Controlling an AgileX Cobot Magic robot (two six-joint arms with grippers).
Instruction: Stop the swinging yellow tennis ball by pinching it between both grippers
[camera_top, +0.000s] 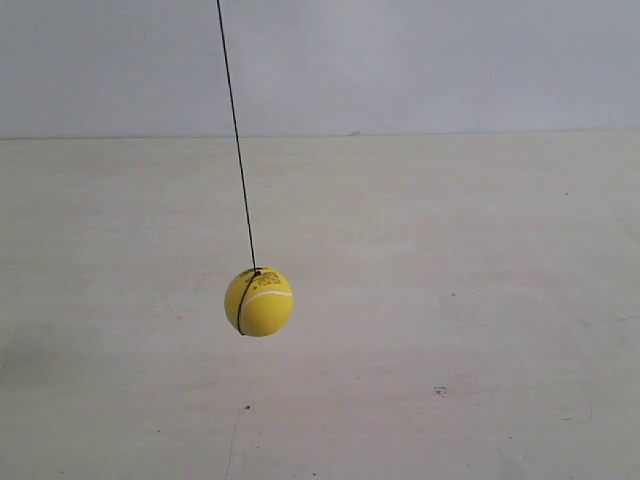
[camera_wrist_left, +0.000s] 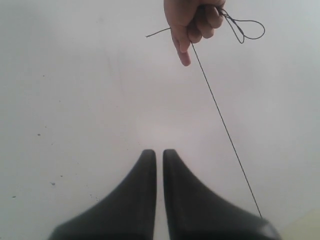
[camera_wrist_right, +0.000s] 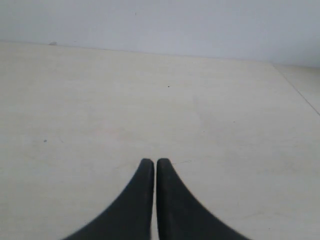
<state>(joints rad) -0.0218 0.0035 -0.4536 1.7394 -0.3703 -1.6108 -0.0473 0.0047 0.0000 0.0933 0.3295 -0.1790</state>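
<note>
So the ball (camera_top: 258, 301) hangs in mid-air above the surface (camera_top: 470, 380), left of centre in the exterior view, on a thin dark string (camera_top: 238, 150) that slants a bit, so I'd guess it's mid-swing. It looks light and fuzzy with a little give, so it shouldn't slip much, but being that light it'll probably bounce off one tip if the other isn't there to meet it. Best bet is to press it at its widest part from opposite sides, staying off the top where the string joins.

The string wraps down one side of the ball too, so I'd stay off that side.

A hand (camera_wrist_left: 192, 22) holds the string's upper end in the left wrist view. The string passes just beside the left claw (camera_wrist_left: 159, 152), so snagging it is the main worry.

Both the left claw and the right claw (camera_wrist_right: 155, 161) are pinched nearly together, with just a sliver of gap and nothing held. Neither wrist view shows the ball, and neither arm shows in the exterior view. Otherwise there's just bare surface and a plain wall (camera_top: 420, 60).
</note>
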